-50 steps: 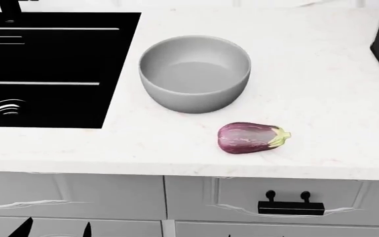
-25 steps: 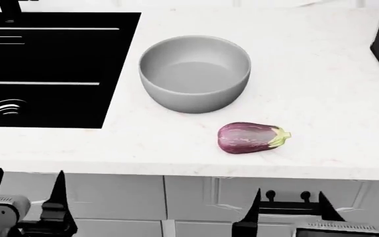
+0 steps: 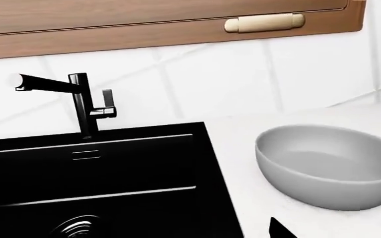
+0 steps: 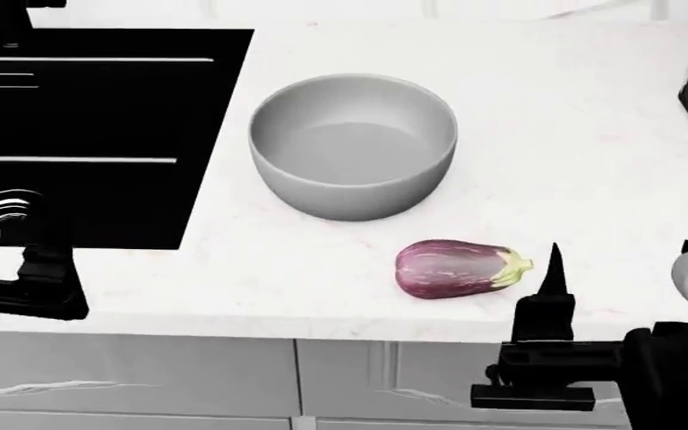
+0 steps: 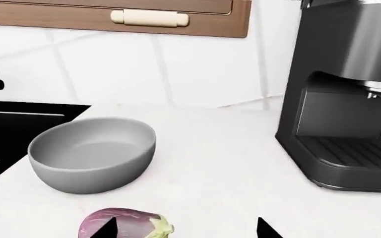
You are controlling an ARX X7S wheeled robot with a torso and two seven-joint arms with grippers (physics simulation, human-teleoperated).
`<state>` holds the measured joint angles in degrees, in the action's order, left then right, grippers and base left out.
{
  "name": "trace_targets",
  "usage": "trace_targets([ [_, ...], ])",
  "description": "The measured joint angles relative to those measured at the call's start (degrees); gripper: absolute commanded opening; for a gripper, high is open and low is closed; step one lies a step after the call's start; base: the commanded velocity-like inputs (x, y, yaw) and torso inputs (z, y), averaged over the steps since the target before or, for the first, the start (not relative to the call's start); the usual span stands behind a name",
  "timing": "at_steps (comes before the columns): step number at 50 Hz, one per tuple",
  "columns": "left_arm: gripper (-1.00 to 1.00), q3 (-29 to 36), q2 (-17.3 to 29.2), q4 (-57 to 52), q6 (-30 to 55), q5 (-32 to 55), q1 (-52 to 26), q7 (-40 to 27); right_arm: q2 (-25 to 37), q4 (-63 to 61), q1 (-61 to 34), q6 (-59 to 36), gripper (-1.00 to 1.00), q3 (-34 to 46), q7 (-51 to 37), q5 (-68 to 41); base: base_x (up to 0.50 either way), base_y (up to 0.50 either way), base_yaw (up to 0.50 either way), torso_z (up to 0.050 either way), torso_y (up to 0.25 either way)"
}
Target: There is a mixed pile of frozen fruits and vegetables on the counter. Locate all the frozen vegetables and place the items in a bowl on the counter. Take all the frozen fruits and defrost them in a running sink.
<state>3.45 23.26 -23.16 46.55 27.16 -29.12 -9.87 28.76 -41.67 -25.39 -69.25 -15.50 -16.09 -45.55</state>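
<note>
Since the earlier head frames both arms have risen from the bottom edge of the frame to desk level, and the view has shifted slightly. The right tool (image 4: pixel 616 255) now stands at the lower right of the head view, just right of the eggplant (image 4: pixel 454 268); the left tool (image 4: pixel 4 269) sits at the lower left, over the front edge of the sink (image 4: pixel 81 107).

Right tool: released — two dark fingertips stand well apart, one at the eggplant's stem end, the other near the frame edge. Nothing is held. Left tool: largely out of frame, only one fingertip showing in its wrist view; whether it is released or clenched, I cannot tell.

Location of items: the eggplant lies on its side on the white desk (image 4: pixel 583 134), lower centre of the head view, stem cap pointing right, apart from the grey bowl (image 4: pixel 354 143) at upper centre. The bowl holds nothing. No artichoke, banana or kiwi is visible in any view. A dark coffee machine (image 5: pixel 349 94) occupies the right of the right wrist view.

Assessment: the step in hand appears to be the approach to the eggplant — the first vegetable for the bowl. The next move calls for shifting the right tool leftward to straddle the body, lowering, then clenching across its narrow width.
</note>
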Motion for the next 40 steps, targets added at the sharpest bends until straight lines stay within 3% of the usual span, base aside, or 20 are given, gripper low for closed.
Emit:
trace_targets([
  [31, 1.00, -1.17, 2.12, 0.18, 5.85, 2.79, -3.96, -0.06, 1.70, -1.78, -7.74, -15.20, 1.00, -6.09, -4.81, -13.52, 0.33, 0.00, 0.00, 0.000, 0.000],
  [40, 1.00, -0.49, 1.88, 0.00, 6.36, 2.78, -4.52, -0.54, 4.38, 1.24, -11.57, -18.16, 1.00, -6.05, -13.13, -25.29, 0.13, 0.00, 0.00, 0.000, 0.002],
])
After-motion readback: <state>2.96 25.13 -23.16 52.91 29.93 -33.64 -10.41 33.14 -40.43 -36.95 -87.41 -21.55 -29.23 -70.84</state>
